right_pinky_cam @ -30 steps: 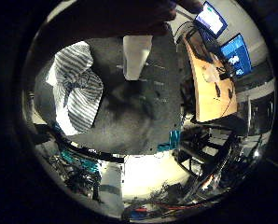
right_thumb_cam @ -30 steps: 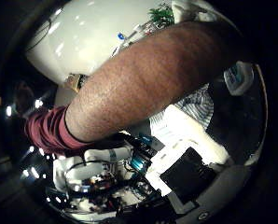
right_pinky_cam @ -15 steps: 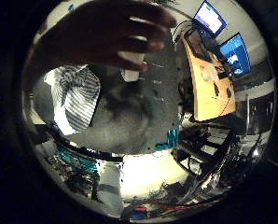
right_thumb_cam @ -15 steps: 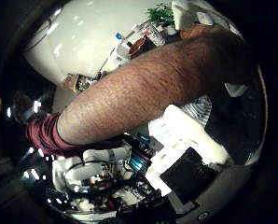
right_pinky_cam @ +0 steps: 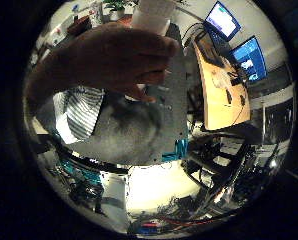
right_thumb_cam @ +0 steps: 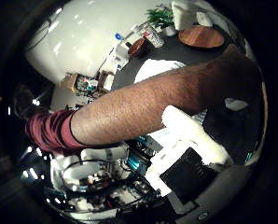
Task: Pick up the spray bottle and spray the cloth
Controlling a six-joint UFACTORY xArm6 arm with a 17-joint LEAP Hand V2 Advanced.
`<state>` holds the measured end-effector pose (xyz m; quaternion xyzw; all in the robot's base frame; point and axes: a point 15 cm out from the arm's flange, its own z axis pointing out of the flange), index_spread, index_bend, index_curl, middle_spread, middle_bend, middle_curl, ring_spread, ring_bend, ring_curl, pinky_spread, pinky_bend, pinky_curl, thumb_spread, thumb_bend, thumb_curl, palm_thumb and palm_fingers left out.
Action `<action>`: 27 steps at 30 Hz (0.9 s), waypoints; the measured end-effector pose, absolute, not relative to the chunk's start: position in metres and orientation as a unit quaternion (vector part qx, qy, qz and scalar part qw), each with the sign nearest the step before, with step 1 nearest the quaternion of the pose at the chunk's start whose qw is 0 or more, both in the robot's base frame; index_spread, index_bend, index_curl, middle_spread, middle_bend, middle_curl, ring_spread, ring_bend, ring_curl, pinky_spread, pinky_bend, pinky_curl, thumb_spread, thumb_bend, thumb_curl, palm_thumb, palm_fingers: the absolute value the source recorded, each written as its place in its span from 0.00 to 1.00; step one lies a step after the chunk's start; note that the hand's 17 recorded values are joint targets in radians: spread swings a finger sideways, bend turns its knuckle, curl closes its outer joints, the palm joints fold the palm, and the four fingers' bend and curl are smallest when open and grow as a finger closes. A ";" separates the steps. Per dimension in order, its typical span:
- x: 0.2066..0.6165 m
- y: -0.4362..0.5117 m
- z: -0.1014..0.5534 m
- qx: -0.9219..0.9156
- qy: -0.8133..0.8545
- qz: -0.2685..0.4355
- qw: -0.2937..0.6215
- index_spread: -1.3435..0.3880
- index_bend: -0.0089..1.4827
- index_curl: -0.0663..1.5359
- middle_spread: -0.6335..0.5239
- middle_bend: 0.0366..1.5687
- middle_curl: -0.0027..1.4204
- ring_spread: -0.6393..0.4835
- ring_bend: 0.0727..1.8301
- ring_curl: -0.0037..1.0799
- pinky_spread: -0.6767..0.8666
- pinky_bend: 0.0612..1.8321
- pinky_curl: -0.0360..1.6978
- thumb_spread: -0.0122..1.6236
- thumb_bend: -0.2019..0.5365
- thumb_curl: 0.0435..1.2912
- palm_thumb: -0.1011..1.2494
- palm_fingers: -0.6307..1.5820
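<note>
A grey table [right_pinky_cam: 154,135] bears a striped cloth [right_pinky_cam: 84,112] beside a wooden desk [right_pinky_cam: 221,85].

A wooden desk [right_pinky_cam: 220,95] carries 2 lit monitors [right_pinky_cam: 235,37]; a round wooden board lies on the grey table.

The robot's hand [right_thumb_cam: 195,149] shows blocky white and black parts; the person wears a dark red sleeve [right_thumb_cam: 48,133]
</note>
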<state>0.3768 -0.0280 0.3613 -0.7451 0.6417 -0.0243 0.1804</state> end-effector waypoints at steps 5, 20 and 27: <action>0.379 -0.028 0.363 -0.746 0.640 -0.029 0.182 0.57 0.25 0.30 0.56 0.10 0.24 0.67 0.06 0.13 0.67 0.07 0.17 0.72 0.25 0.27 0.64 0.41; 0.376 -0.020 0.366 -0.747 0.638 -0.025 0.185 0.57 0.26 0.30 0.56 0.10 0.24 0.67 0.06 0.13 0.67 0.07 0.17 0.73 0.25 0.26 0.63 0.41; 0.363 -0.006 0.367 -0.755 0.631 -0.007 0.178 0.57 0.25 0.30 0.57 0.10 0.24 0.68 0.06 0.13 0.67 0.07 0.17 0.73 0.25 0.27 0.63 0.42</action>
